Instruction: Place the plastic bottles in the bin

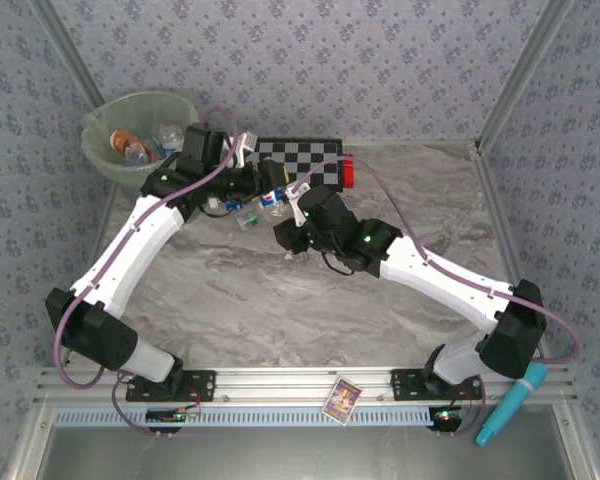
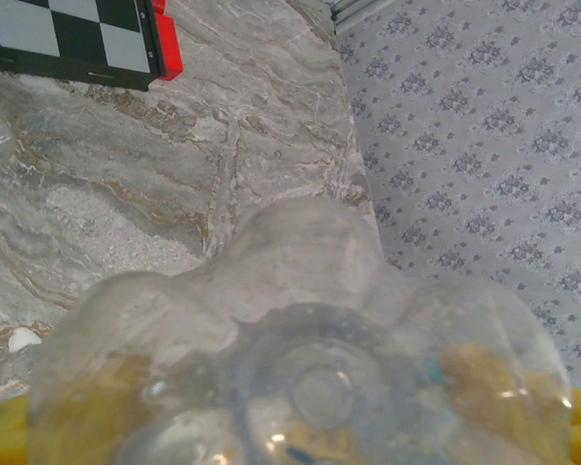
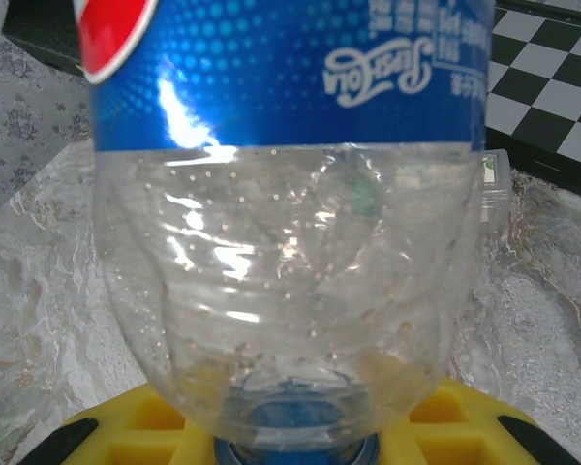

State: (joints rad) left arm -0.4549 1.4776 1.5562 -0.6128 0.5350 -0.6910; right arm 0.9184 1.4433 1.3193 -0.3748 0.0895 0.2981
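Observation:
My right gripper (image 3: 295, 453) is shut on the blue cap and neck of a clear plastic bottle (image 3: 290, 242) with a blue label; in the top view that bottle (image 1: 270, 197) lies just in front of the checkerboard. The lobed base of the same clear bottle (image 2: 300, 329) sits between the yellow fingers (image 2: 2, 431) of my left gripper (image 2: 300, 441), reaching from one to the other. Both grippers meet mid-table, left (image 1: 252, 188) and right (image 1: 292, 212). The pale green bin (image 1: 102, 152) stands at the far left corner with several bottles (image 1: 135, 148) inside.
A black-and-white checkerboard (image 1: 305, 158) with a red block (image 1: 348, 172) at its right end lies behind the grippers. A turquoise pen-shaped tool (image 1: 510, 402) and a small card (image 1: 340, 398) rest on the near rail. Patterned walls close in the table.

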